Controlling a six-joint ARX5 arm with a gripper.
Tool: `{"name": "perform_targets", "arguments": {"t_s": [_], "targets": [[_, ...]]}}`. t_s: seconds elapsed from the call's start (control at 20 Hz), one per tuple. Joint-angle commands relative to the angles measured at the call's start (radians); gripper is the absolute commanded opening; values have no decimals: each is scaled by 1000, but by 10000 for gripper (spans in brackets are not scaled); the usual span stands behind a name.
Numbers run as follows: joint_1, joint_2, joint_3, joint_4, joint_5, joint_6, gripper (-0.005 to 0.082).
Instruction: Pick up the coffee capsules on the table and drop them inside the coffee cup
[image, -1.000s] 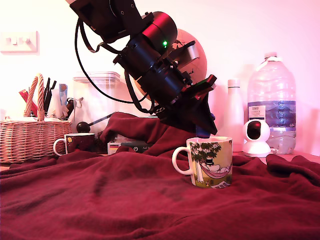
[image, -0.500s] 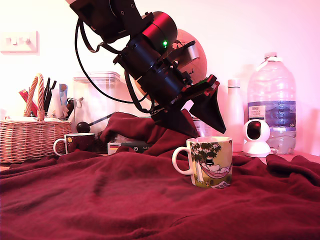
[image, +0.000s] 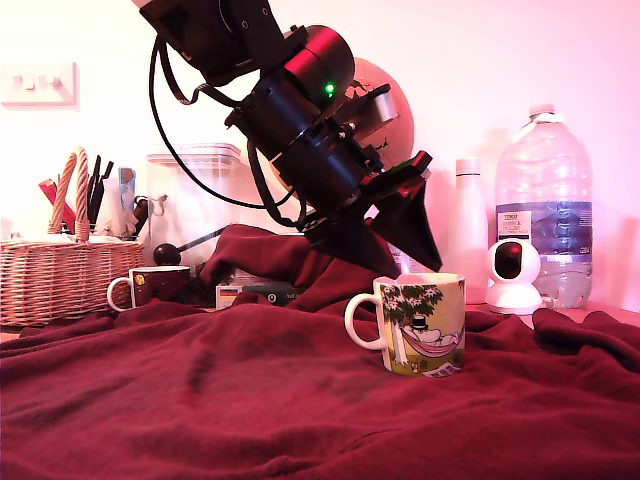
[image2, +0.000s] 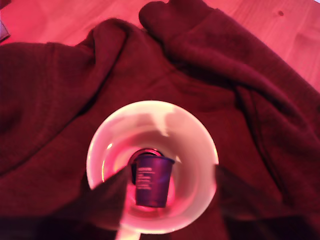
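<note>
A dark blue tapered plastic capsule (image2: 151, 180) is seen lying inside the cream ceramic cartoon-printed mug (image: 420, 322) on the rumpled dark red blanket (image: 200, 400). The black gripper (image: 400, 240) is held above the rim, jaws spread apart and empty.

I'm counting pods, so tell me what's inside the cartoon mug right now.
In the wrist view, a dark blue capsule lies inside the mug, with something dark partly hidden behind it. The open tool's blurred fingers cover the mug's lower edges. No beige capsule is visible.
</note>
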Motion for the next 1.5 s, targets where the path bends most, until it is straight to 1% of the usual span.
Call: {"name": "perform_targets", "arguments": {"t_s": [0.0,0.25,0.4,0.6,0.95,1.05,1.1,1.25,1.45], "targets": [[6,-65,13,2,3,9,-14],[36,-130,13,-45,10,16,-24],[68,-154,13,-59,64,17,-24],[123,-190,3,-79,87,17,-24],[198,-280,-126,-41,84,14,-24],[216,-299,-164,-40,79,-4,-24],[223,-309,-182,-37,78,-5,-24],[243,-327,-233,6,54,-18,-24],[279,-374,-323,65,51,-36,-24]]}}
